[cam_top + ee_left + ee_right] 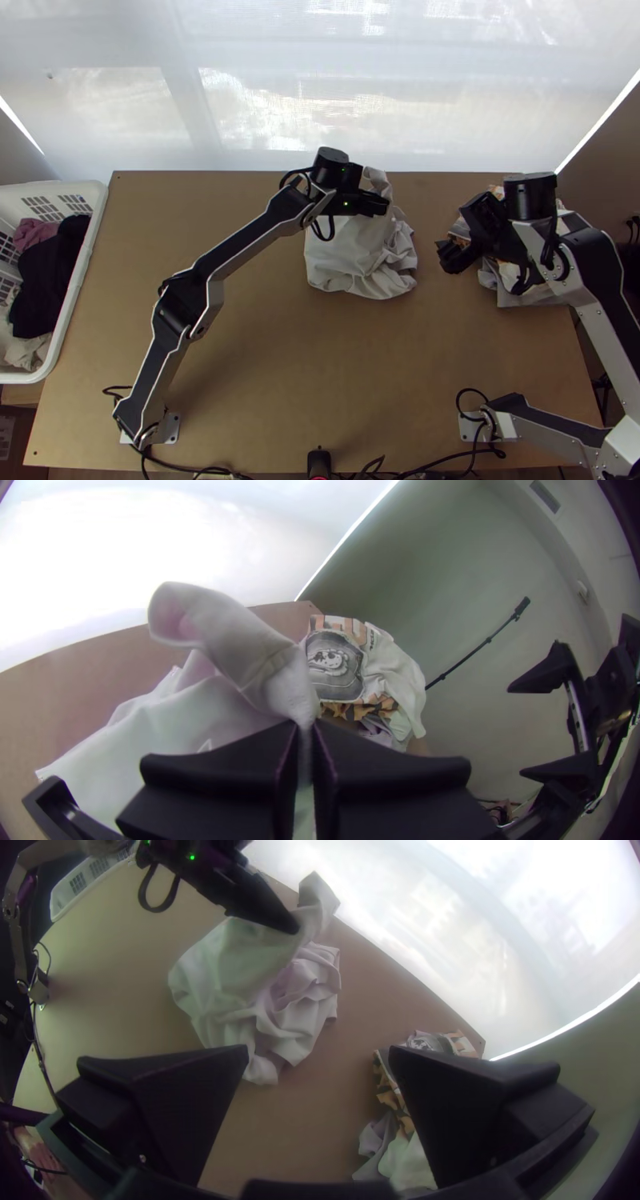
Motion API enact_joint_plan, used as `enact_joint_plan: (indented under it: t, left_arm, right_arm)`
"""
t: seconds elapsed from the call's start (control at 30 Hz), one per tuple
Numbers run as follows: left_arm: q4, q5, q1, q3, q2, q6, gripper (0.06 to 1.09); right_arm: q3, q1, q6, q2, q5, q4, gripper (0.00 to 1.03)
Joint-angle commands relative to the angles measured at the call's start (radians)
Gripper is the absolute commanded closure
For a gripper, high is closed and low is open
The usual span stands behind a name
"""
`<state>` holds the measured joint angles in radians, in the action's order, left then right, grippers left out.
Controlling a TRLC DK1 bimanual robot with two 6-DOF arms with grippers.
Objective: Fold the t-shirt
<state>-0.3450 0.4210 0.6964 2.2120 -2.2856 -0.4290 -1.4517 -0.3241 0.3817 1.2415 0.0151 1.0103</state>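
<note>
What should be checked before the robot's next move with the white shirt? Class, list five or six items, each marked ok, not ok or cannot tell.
1. Left gripper shut on the shirt: ok.
2. Right gripper open, ready to grasp: ok.
3. Right gripper at the shirt: not ok; it is off to one side, by the pile.
4. Shirt spread flat: not ok; bunched, partly raised.
5. Shirt apart from the pile: ok, bare table between.
6. Held part is a sleeve: cannot tell.
</note>
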Motion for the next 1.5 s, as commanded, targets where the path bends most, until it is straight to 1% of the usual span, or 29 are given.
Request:
enact_joint_plan:
  t: [0.0, 0.07, 0.1, 0.13, 0.2, 0.23, 0.27, 0.3, 0.33, 0.4, 0.57, 0.77, 0.87, 1.0, 1.1, 1.2, 1.3, 1.4, 1.47]
  left_arm:
    - [0.08, -0.01, 0.022, 0.0, -0.071, -0.031, 1.05]
    - [0.081, -0.008, 0.023, 0.0, -0.077, -0.036, 1.05]
    - [0.08, -0.008, 0.025, 0.0, -0.077, -0.039, 1.01]
    - [0.08, -0.007, 0.026, 0.0, -0.074, -0.043, 0.89]
    - [0.072, 0.01, 0.028, 0.0, -0.061, -0.051, 0.56]
    - [0.067, 0.019, 0.026, 0.0, -0.051, -0.053, 0.43]
    - [0.054, 0.035, 0.026, 0.002, -0.037, -0.057, 0.26]
    - [0.037, 0.041, 0.025, 0.002, -0.021, -0.059, 0.15]
    - [0.017, 0.041, 0.023, 0.0, 0.0, -0.06, 0.11]
    - [-0.035, 0.041, 0.014, 0.0, 0.044, -0.079, 0.11]
    - [-0.163, 0.041, -0.012, -0.038, 0.192, -0.08, 0.11]
    - [-0.186, 0.039, -0.041, -0.252, 0.453, -0.031, 0.11]
    - [-0.2, 0.033, -0.063, -0.368, 0.569, 0.01, 0.11]
    - [-0.229, -0.031, -0.094, -0.515, 0.683, 0.085, 0.11]
    - [-0.259, -0.048, -0.138, -0.581, 0.739, 0.104, 0.11]
    - [-0.292, -0.07, -0.173, -0.63, 0.782, 0.131, 0.11]
    - [-0.322, -0.1, -0.195, -0.673, 0.816, 0.171, 0.11]
    - [-0.335, -0.14, -0.201, -0.719, 0.836, 0.214, 0.11]
    - [-0.339, -0.148, -0.201, -0.736, 0.834, 0.231, 0.11]
  right_arm:
    - [0.037, -0.001, 0.0, -0.053, -0.014, 0.039, 0.05]
    - [0.045, -0.001, -0.001, -0.06, -0.017, 0.042, 0.05]
    - [0.048, -0.001, -0.001, -0.062, -0.017, 0.042, 0.05]
    - [0.048, -0.001, -0.001, -0.063, -0.018, 0.042, 0.05]
    - [0.05, -0.003, -0.006, -0.063, -0.018, 0.042, 0.05]
    - [0.05, -0.004, -0.007, -0.063, -0.018, 0.042, 0.05]
    - [0.05, -0.004, -0.009, -0.063, -0.018, 0.042, 0.05]
    - [0.05, -0.006, -0.009, -0.063, -0.017, 0.04, 0.05]
    - [0.05, -0.006, -0.009, -0.063, -0.017, 0.04, 0.05]
    - [0.053, -0.006, -0.009, -0.065, -0.018, 0.04, 0.05]
    - [0.051, -0.024, -0.007, -0.066, -0.018, 0.037, 0.05]
    - [0.044, -0.093, 0.003, -0.017, -0.021, -0.001, 0.05]
    - [0.048, -0.139, 0.033, 0.052, -0.02, -0.064, 0.05]
    - [0.014, -0.19, 0.075, 0.213, -0.014, -0.187, 0.05]
    - [-0.053, -0.199, 0.079, 0.377, 0.039, -0.271, 0.05]
    - [-0.13, -0.204, 0.075, 0.533, 0.072, -0.363, 0.05]
    - [-0.24, -0.204, 0.063, 0.681, 0.091, -0.397, 0.05]
    - [-0.365, -0.202, 0.04, 0.809, 0.115, -0.395, 0.05]
    - [-0.421, -0.204, 0.04, 0.875, 0.128, -0.395, 0.05]
